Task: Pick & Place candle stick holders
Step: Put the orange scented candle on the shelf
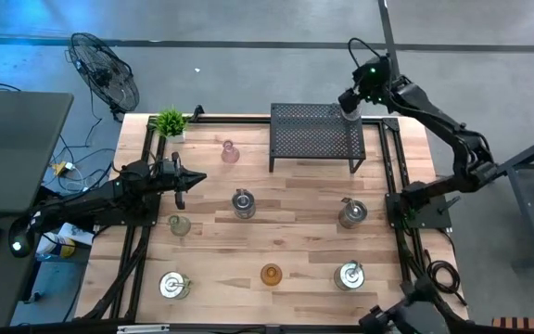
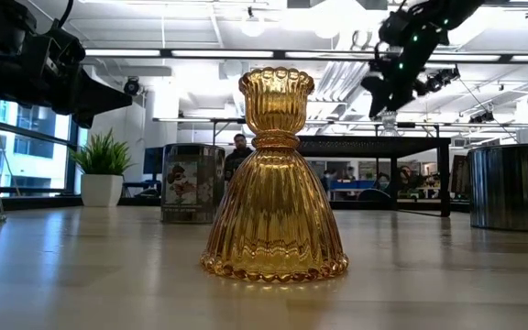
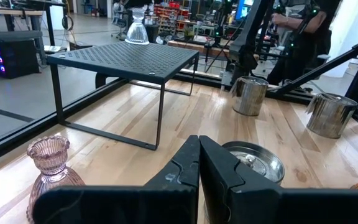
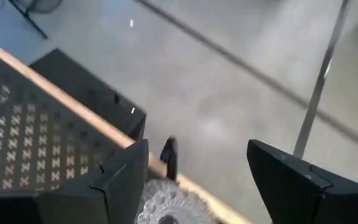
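My right gripper point(image 1: 351, 102) is open above the far right corner of the black mesh rack point(image 1: 315, 135). A clear glass holder point(image 4: 161, 206) stands on the rack top below it, between the open fingers but apart from them; it also shows in the left wrist view point(image 3: 137, 30). My left gripper point(image 1: 198, 178) is shut and empty above the table's left side. On the table stand a pink holder point(image 1: 230, 151), a pale green one point(image 1: 179, 224), an amber one point(image 1: 271, 274) and several silver ones, such as one at mid-table point(image 1: 242, 202) and another to the right point(image 1: 351, 212).
A small green potted plant point(image 1: 170, 122) stands at the far left corner. Black frame rails point(image 1: 392, 176) run along the table's left and right sides. Bare wood lies between the holders at mid-table. People and benches show in the room beyond.
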`<state>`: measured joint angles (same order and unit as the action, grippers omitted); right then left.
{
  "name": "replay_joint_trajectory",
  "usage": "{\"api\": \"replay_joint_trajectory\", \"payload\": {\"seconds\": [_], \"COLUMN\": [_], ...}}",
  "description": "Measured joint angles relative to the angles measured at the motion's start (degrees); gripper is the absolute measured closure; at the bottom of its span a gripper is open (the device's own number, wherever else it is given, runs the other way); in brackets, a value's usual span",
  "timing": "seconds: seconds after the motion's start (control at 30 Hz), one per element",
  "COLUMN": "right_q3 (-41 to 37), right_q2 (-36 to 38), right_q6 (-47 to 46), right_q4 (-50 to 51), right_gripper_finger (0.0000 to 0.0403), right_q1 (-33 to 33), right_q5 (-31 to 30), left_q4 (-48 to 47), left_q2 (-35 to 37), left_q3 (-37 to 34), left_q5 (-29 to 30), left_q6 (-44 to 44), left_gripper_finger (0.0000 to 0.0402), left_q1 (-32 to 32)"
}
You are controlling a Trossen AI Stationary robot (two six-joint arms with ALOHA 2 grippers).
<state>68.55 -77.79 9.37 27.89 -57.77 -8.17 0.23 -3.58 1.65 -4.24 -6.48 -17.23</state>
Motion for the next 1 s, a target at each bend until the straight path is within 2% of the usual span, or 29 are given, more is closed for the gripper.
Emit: {"api": "replay_joint_trajectory", "payload": {"seconds": [0.13, 0.23, 0.37, 0.47, 0.53, 0.67, 0.77, 0.87, 1.0], "right_q3": [3.4, 7.4, 8.9, 6.3, 3.1, -4.5, -8.8, -10.2, -9.9], "right_q2": [3.5, 6.3, 10.1, 14.0, 16.9, 22.3, 24.6, 24.3, 21.6], "right_q6": [2.0, 2.1, 2.1, 3.3, 2.2, -4.0, -11.6, -21.4, -36.1], "right_q4": [1.1, 5.9, 13.2, 15.6, 15.3, 16.6, 19.9, 27.1, 36.1], "right_gripper_finger": [0.0149, 0.0184, 0.0275, 0.0361, 0.0391, 0.0375, 0.0386, 0.0399, 0.0400], "right_q1": [2.5, 5.8, 13.4, 20.6, 25.7, 35.8, 44.8, 54.7, 67.4], "right_q5": [-2.7, -2.5, -2.3, -3.7, -6.8, -9.8, -11.8, -13.6, -12.7], "left_q4": [0.0, 0.0, 0.0, 0.0, 0.0, 0.0, 0.0, 0.0, 0.0], "left_q2": [0.0, 0.0, 0.0, 0.0, 0.0, 0.0, 0.0, 0.0, 0.0], "left_q3": [0.0, 0.0, 0.0, 0.0, 0.0, 0.0, 0.0, 0.0, 0.0], "left_q5": [0.0, 0.1, 0.2, 0.3, 0.3, 0.3, 0.3, 0.3, 0.4], "left_q6": [0.0, 0.1, 0.4, 0.8, 0.8, 0.8, 0.7, 0.7, 0.7], "left_gripper_finger": [0.0401, 0.0401, 0.0401, 0.0401, 0.0401, 0.0401, 0.0401, 0.0401, 0.0401], "left_q1": [0.0, 0.0, 0.0, 0.0, 0.0, 0.0, 0.0, 0.0, 0.0]}}
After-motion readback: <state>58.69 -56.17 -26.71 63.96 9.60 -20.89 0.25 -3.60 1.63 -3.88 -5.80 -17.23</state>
